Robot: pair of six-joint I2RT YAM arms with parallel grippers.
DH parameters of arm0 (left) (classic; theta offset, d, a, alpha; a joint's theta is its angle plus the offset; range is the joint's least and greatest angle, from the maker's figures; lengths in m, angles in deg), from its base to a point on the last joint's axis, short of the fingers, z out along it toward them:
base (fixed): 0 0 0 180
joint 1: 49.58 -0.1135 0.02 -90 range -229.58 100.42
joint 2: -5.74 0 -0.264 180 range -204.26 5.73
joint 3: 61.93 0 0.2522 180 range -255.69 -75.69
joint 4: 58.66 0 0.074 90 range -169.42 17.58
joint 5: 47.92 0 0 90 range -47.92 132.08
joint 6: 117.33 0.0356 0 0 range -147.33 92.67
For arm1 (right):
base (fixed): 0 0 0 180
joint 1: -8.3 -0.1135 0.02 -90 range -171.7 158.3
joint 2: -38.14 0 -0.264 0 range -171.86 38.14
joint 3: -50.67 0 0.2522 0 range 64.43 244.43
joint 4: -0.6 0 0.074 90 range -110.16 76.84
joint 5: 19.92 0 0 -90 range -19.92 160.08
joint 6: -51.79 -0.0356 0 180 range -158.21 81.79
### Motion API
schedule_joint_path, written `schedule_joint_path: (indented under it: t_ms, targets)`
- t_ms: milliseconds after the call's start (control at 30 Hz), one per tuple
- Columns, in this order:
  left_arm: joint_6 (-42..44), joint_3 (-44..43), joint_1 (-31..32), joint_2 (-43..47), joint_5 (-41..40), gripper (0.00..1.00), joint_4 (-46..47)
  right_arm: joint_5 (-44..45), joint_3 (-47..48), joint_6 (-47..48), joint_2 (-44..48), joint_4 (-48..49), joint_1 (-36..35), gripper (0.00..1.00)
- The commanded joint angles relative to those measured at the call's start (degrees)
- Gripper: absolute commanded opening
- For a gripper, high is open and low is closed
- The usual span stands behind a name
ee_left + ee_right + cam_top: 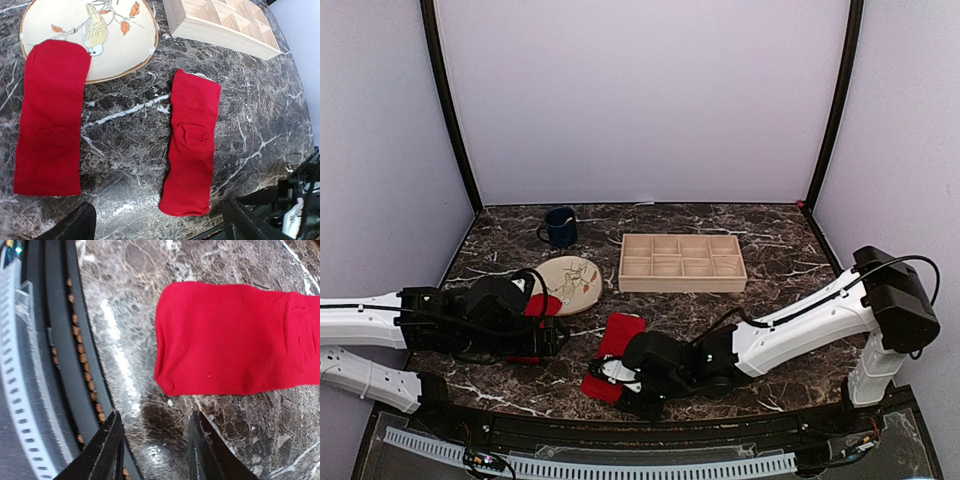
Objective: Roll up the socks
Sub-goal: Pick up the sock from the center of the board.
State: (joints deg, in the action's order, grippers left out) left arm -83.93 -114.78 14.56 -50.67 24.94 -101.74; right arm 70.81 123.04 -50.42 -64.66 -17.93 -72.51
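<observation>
One sock [50, 120] lies flat and unrolled on the surface [260, 115], its far end over the plate [125, 70]; the other sock [192, 145] lies beside it, apart, and both run lengthwise away from the arm bases. Your right fingers [107, 450] are parted and empty, with that second sock's near end just ahead of them; I judge the roll starts there. The left fingers [75, 227] are spread wide, holding nothing.
</observation>
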Motion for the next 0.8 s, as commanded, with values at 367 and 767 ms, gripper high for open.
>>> schedule_joint_path:
  t_ms: [367, 767]
  targets:
    - [-2.6, 2.2, 0.0, 3.2, -1.9, 0.8, 0.5, 8.8, 7.9, 10.5, -7.7, -4.7, -1.7, 0.41]
    - [-4.0, 3.4, -0.1, 4.8, -3.0, 0.72, 0.3, 6.3, 12.9, 14.6, -11.7, -8.8, -2.3, 0.37]
